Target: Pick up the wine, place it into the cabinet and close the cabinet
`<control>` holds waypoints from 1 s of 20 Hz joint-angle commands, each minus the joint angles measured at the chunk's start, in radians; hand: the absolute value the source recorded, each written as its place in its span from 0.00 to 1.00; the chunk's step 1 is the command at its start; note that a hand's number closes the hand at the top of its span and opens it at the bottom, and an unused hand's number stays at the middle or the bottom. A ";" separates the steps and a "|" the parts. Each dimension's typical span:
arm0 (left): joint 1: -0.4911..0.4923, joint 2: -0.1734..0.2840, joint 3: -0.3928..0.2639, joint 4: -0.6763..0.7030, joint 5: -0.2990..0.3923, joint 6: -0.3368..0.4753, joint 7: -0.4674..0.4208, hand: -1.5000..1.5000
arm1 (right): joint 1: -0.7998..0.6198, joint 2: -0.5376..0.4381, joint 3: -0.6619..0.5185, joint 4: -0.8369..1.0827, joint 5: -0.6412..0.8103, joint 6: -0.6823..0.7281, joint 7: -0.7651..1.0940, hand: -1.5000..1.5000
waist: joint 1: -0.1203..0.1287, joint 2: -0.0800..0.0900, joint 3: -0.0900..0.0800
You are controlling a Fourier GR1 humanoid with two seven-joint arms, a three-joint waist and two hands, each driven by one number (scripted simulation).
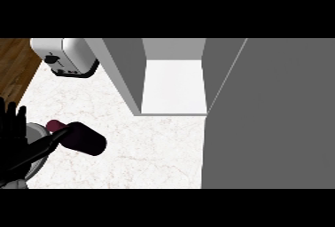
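The wine bottle (85,140) is dark maroon and stands upright at the left of the marble counter (150,155), its neck (56,125) pointing up-left in the picture. My left hand (12,126) shows at the left edge with its fingers straight up. A black thumb (40,150) stretches from it to the bottle's shoulder and touches it there. The cabinet (173,86) stands open at the top middle, its white floor bare, well to the right of the bottle. Its grey door (274,115) is swung wide and fills the right side. My right hand is out of sight.
A white toaster (64,55) stands at the back left, beside the cabinet's left wall (124,71). A pale grey rounded shape (36,133) sits partly hidden behind my left hand. Wooden floor (14,66) shows past the counter's left edge.
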 commanded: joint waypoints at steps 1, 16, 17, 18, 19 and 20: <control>0.074 0.004 0.030 -0.032 0.036 -0.043 -0.025 0.00 | -0.019 0.008 0.010 -0.043 -0.004 -0.027 0.061 0.00 | 0.002 0.000 0.000; 0.137 -0.042 0.033 0.265 0.061 -0.155 -0.310 0.00 | -0.086 0.020 0.024 -0.015 0.031 -0.043 0.068 0.00 | 0.003 0.000 0.000; 0.089 0.007 0.059 0.261 0.089 -0.158 -0.224 0.00 | 0.024 0.027 0.044 -0.045 0.039 -0.008 0.028 0.00 | 0.000 0.000 0.000; 0.131 -0.020 0.071 0.301 0.105 -0.188 -0.312 0.00 | 0.087 0.063 0.138 -0.072 0.107 -0.014 -0.022 0.00 | -0.001 0.000 0.000; 0.151 -0.030 0.045 0.290 0.077 -0.187 -0.316 0.00 | 0.093 0.058 0.112 -0.027 0.100 0.017 -0.073 0.00 | 0.000 0.000 0.000; 0.081 -0.013 0.071 0.382 0.097 -0.194 -0.342 0.00 | 0.008 0.053 0.124 -0.052 0.099 -0.028 0.033 0.00 | 0.000 0.000 0.000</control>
